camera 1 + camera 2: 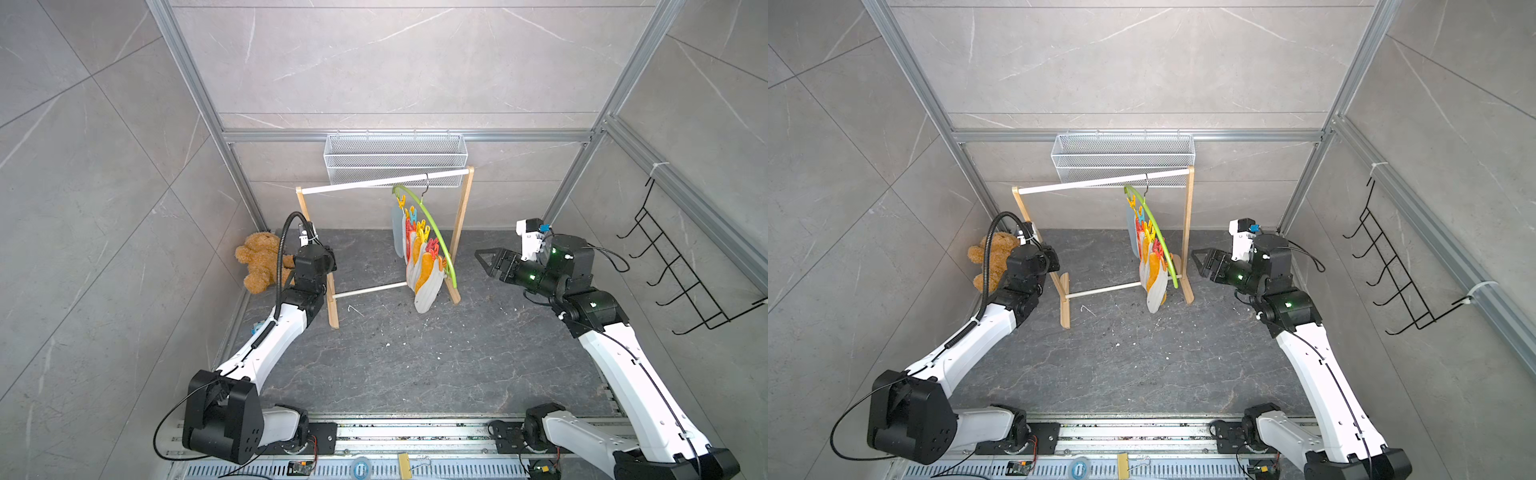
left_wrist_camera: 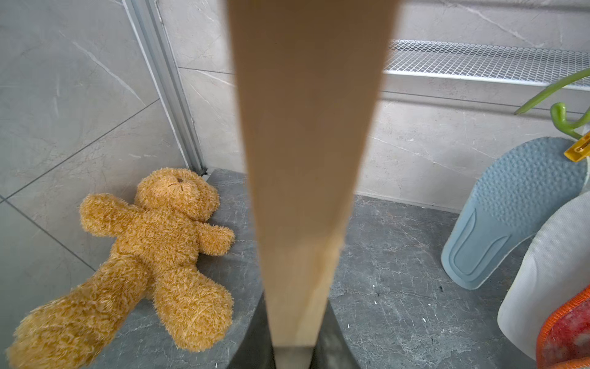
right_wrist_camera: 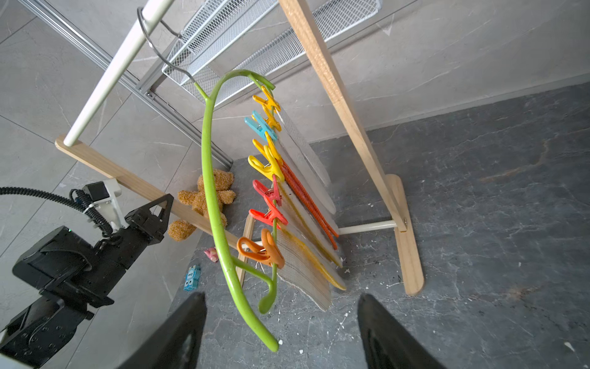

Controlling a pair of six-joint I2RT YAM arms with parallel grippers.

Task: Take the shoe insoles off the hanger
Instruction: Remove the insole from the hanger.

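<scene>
Shoe insoles (image 1: 427,289) hang clipped on the hanger (image 3: 207,153), ahead of the right gripper (image 1: 484,261), which is wide open and empty; open counter (image 1: 415,365) lies between. Left gripper (image 3: 162,204) is closed on the upright of the wooden rail frame (image 1: 331,303), teddy bear (image 1: 257,266) beyond.

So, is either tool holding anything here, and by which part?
The left tool clamps one upright post of the wooden rack; the right tool is open, holding nothing.

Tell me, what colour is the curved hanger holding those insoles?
The hanger is lime green, clearest in the right wrist view.
</scene>
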